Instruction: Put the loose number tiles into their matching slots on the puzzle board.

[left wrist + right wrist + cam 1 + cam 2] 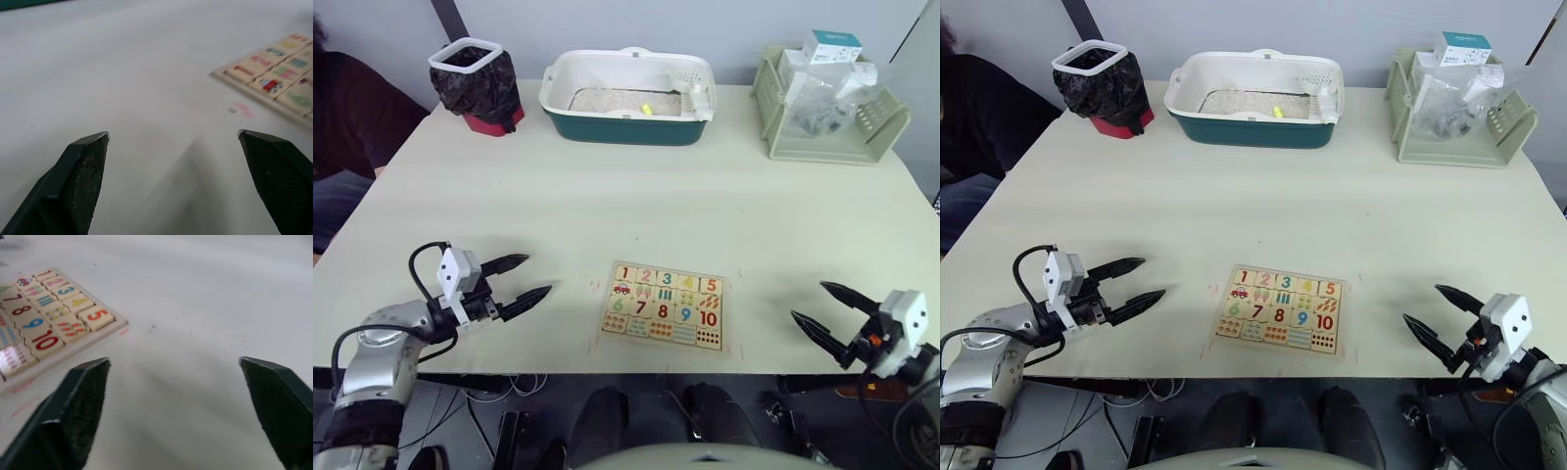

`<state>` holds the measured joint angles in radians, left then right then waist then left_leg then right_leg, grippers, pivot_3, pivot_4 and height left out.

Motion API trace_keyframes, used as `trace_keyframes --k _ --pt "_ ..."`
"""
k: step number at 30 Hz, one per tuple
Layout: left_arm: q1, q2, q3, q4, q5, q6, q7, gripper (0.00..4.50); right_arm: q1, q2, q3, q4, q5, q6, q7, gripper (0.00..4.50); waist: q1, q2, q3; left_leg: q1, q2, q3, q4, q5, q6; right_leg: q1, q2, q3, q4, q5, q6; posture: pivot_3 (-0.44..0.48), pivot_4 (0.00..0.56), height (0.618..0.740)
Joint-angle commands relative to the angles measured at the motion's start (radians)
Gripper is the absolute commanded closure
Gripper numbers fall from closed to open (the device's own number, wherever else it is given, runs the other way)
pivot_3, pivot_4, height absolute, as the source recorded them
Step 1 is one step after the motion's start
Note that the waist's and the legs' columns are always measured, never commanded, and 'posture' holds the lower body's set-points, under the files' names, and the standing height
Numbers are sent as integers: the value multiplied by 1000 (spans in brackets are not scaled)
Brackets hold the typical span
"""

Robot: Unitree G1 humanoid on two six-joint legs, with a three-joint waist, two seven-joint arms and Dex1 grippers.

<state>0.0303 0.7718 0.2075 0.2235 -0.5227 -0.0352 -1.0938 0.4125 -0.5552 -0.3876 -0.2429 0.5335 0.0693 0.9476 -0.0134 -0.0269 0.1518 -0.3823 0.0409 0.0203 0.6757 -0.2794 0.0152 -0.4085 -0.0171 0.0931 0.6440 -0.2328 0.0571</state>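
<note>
The puzzle board (666, 305) lies flat near the table's front edge, between my two arms. Number tiles 1 to 5 (666, 279) sit side by side in its far row, filling the slots; the tile 5 (97, 316) is at the row's right end. My left gripper (538, 274) is open and empty, low over the table to the left of the board, a hand's width away. Right of the board, my right gripper (808, 301) is also open with nothing between its fingers. The board's corner (274, 78) shows beyond the left fingers.
A white and teal tray (622, 127) holding pale granules stands at the back centre. A bin lined with a black bag (475, 83) is back left, a pale green basket (827, 137) of boxes and bags back right. A person (342, 127) sits at the left edge.
</note>
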Motion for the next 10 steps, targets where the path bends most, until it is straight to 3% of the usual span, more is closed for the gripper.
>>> trace_keyframes --k 1,10 --pt "42 -23 49 -74 19 14 74 0 15 16 -68 29 36 -66 26 55 0 0 0 0 0 1 0 0 0 0 0 0 0 0 0 0 150 740" --pt "80 -51 50 -115 85 -8 124 0 24 22 -82 49 55 -96 59 55 0 0 0 1 0 1 -1 0 0 0 0 1 0 0 0 0 150 740"
